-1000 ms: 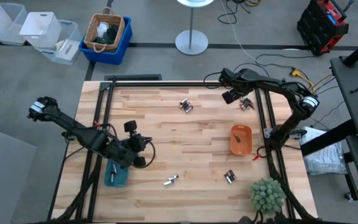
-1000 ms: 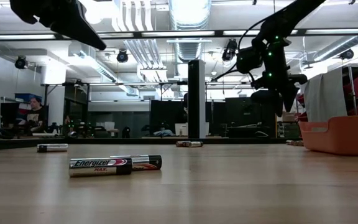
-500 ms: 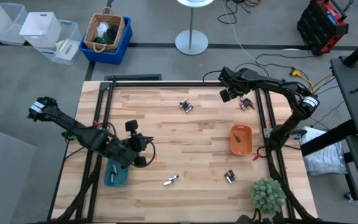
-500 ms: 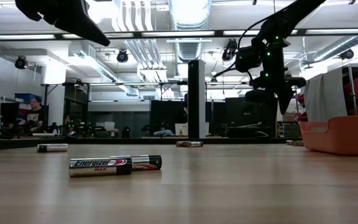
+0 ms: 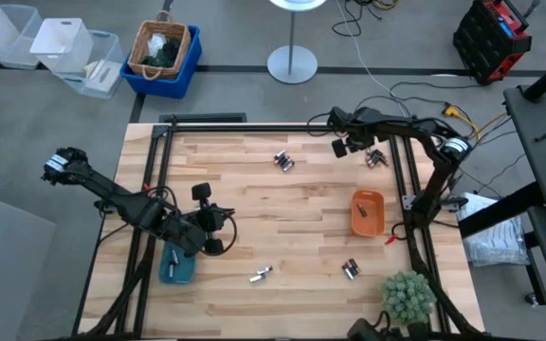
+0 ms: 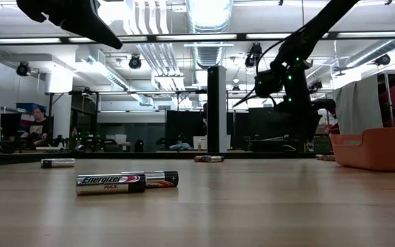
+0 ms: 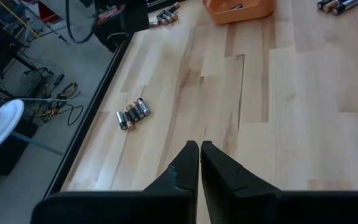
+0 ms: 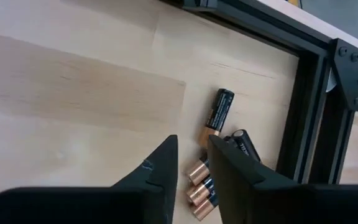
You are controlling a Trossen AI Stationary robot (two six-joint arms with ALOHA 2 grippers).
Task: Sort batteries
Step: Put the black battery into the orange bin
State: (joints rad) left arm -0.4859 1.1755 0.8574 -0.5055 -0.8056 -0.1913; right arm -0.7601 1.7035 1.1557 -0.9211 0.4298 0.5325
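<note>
Batteries lie in small clusters on the wooden table: one at the far middle (image 5: 284, 162), one at the far right (image 5: 377, 158), two near the front (image 5: 261, 275) (image 5: 351, 269). My right gripper (image 8: 191, 152) hovers open above the table just left of the far-right cluster (image 8: 211, 155), holding nothing. It shows in the high view (image 5: 341, 147) and the low view (image 6: 295, 113). My left gripper (image 7: 199, 149) is shut and empty. It hangs at the table's left (image 5: 214, 227), beside the teal tray (image 5: 176, 267).
An orange tray (image 5: 367, 212) stands at the right, a potted plant (image 5: 408, 296) at the front right corner. Black frame rails (image 8: 303, 118) run along the far and right edges beside the cluster. Bare wood lies across the table's middle (image 5: 282, 213).
My right gripper has moved a little toward the table's left edge, staying above the table near the far-right cluster.
</note>
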